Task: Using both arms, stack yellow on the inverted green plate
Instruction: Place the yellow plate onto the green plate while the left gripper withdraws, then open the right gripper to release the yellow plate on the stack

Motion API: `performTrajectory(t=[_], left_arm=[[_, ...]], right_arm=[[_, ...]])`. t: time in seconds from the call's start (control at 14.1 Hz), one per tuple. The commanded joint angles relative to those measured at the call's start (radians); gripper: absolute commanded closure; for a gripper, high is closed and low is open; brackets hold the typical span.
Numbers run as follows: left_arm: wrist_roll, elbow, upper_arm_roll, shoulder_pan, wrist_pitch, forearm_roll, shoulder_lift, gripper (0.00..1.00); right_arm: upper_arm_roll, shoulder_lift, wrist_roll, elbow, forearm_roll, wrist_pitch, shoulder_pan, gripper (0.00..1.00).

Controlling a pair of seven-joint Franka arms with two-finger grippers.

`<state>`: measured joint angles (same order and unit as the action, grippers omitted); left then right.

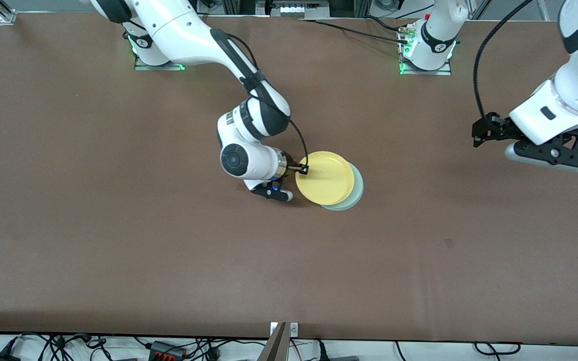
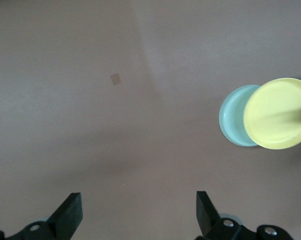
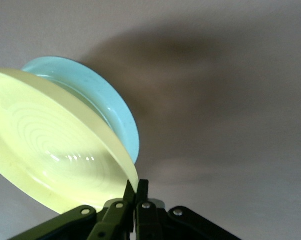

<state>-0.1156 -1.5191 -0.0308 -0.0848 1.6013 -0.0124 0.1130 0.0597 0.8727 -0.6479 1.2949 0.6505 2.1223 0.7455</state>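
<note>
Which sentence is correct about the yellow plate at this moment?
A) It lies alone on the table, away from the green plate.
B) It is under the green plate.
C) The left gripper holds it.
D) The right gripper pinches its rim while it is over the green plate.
D: the right gripper is shut on the rim of the yellow plate, which overlaps the green plate from above, while the left gripper waits open, away from both.

The light is bright and even, coming from above. The brown table (image 1: 118,225) shows no glare. A small dark shadow sits under the right gripper (image 1: 301,169). In the right wrist view, the yellow plate (image 3: 50,155) is close and a bit blurry, with small shiny spots on it, and a big soft shadow spreads across the upper middle. In the left wrist view, faint shadow bands cross the table.
</note>
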Motion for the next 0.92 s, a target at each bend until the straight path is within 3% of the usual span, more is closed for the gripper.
performTrajectory(t=[0.0,0.43,0.57,0.85], left_arm=[[-0.092,-0.22,0.052,0.004,0.112,-0.052,-0.128,0.0],[-0.027,-0.245,0.054,0.005,0.117,-0.047,-0.167,0.0],[-0.004,-0.201,0.029,0.005,0.046,-0.035,-0.156,0.0],[0.074,-0.145,0.031,0.002,0.081,-0.018,-0.111,0.0]], right_arm=[[0.005,0.035,-0.064,-0.057,0.035,-0.002,0.009,1.0],[-0.021,0.071,-0.058,-0.059,0.087,0.085,0.009,1.0],[-0.023,0.08,-0.059,-0.059,0.093,0.099,0.024,1.0],[-0.023,0.084,-0.065,-0.059,0.094,0.1,0.034,1.0]])
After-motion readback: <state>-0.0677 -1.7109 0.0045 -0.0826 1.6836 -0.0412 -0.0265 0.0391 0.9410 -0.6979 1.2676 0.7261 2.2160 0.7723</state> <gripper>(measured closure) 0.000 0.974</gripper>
